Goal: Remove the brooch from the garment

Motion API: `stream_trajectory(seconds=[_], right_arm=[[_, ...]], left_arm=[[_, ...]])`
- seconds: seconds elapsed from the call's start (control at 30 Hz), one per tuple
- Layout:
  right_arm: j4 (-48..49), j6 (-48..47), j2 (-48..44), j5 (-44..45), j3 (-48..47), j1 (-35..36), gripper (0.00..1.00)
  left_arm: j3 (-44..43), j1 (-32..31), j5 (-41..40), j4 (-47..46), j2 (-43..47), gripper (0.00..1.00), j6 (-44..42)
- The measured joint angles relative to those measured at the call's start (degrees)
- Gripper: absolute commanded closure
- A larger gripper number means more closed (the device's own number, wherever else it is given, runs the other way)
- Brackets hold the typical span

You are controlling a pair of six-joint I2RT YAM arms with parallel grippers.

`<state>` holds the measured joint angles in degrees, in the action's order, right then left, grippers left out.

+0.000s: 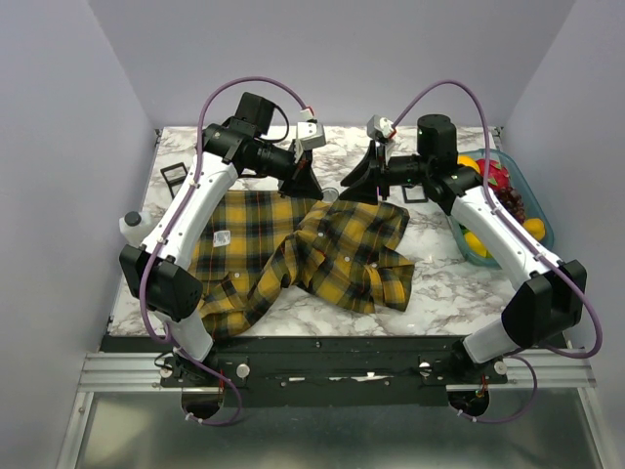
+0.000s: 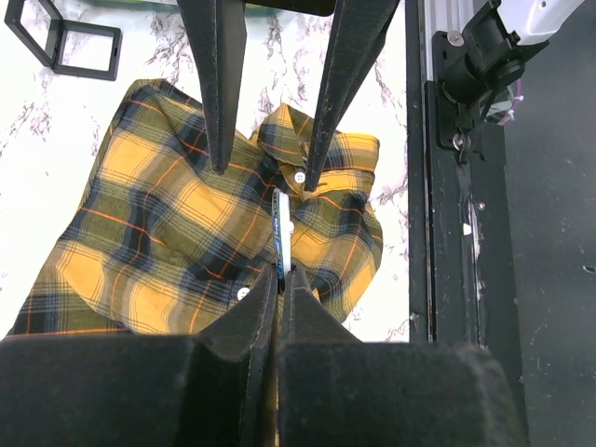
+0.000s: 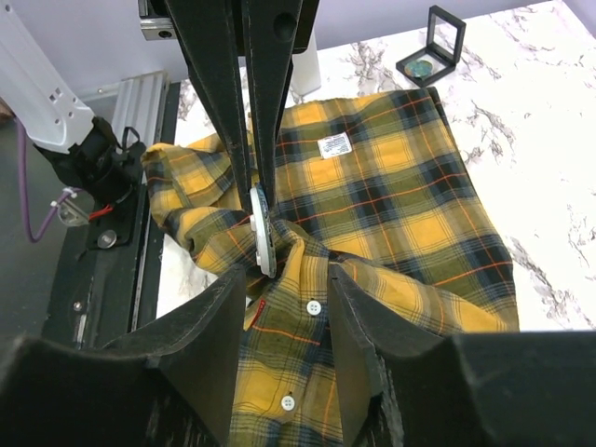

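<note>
— Above the garment's [image 2: 158, 214] bunched fold, what is held?
— The brooch [image 2: 280, 233], edge-on, with the left gripper [image 2: 282, 275] clenched on it.
— And the right gripper [image 3: 289, 279]?
— Released, its fingers spread beside the brooch.
— Any writing?
— A white label [image 3: 333, 145] on the garment, with print too small to read.

Bright even diffuse light; soft shadows along garment [image 1: 256, 227] folds; wrist views sharp mid-field, nearest foreground dark, blurred.
</note>
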<state>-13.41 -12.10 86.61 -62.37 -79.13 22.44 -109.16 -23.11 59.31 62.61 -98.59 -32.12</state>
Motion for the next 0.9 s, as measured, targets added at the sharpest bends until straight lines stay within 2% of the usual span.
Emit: stream_trajectory(seconds=[0.23,0.53,0.6,0.63,0.67,0.77,0.9], right_arm=[[0.0,0.1,0.1,-0.2,0.0,0.3,0.54],[0.3,0.6,0.9,-1.0,0.0,0.5,0.74],[0.3,0.7,1.0,-1.4,0.0,0.5,0.87],[0.3,0.7,1.0,-1.5,0.0,0.5,0.93],[0.3,0.8,1.1,-1.6,0.0,0.5,0.99],[0.3,1.0,1.2,-1.6,0.0,0.5,1.00],[0.1,0.3,1.1,0.4,0.0,0.5,1.00]], left_arm=[[0.0,-0.2,0.0,-0.1,0.0,0.96,0.1],[-1.0,-1.1,0.0,-0.7,-0.7,0.96,0.5],[-1.0,-1.2,0.0,-0.8,-0.9,0.95,0.5],[-1.0,-1.2,-0.1,-0.9,-1.0,0.92,0.5],[-1.0,-1.2,-0.2,-0.9,-1.0,0.80,0.5],[-1.0,-1.1,-0.9,-1.2,-1.1,0.65,0.9],[-0.7,-1.3,-7.0,-4.5,-1.1,0.55,5.2]])
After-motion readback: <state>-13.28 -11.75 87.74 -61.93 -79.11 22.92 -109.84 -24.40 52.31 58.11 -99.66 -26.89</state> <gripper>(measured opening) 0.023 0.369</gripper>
